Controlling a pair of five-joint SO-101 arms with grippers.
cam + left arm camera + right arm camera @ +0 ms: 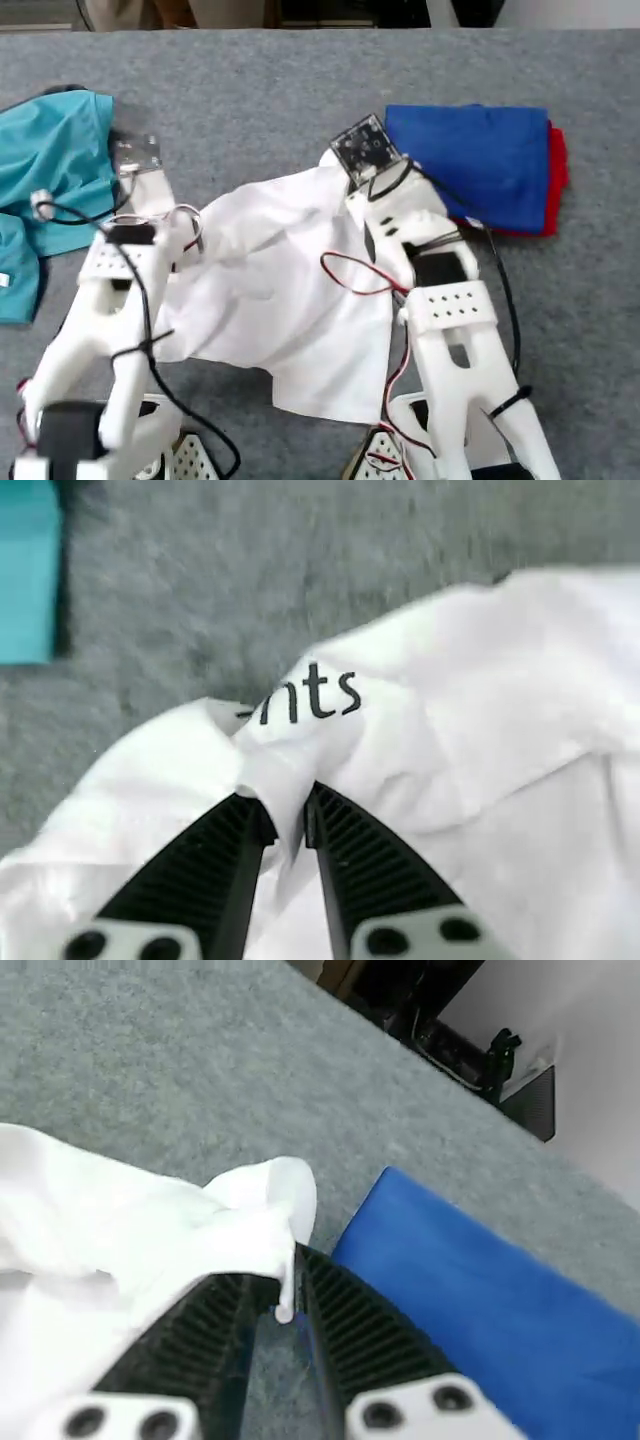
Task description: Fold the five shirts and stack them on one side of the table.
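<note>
A white shirt (270,290) lies crumpled in the middle of the grey table, between the two arms. My left gripper (285,825) is shut on a fold of the white shirt (420,730) near some black print. My right gripper (288,1300) is shut on a thin edge of the white shirt (130,1230), lifted off the table beside the folded blue shirt (480,1290). In the high view the folded blue shirt (470,160) rests on a folded red shirt (556,170) at the right. A teal shirt (50,170) lies unfolded at the left edge.
The grey table surface (260,90) stretches bare behind the shirts. Red and black cables (350,275) run along the right arm over the white shirt. Dark equipment (470,1045) stands beyond the table's far edge in the right wrist view.
</note>
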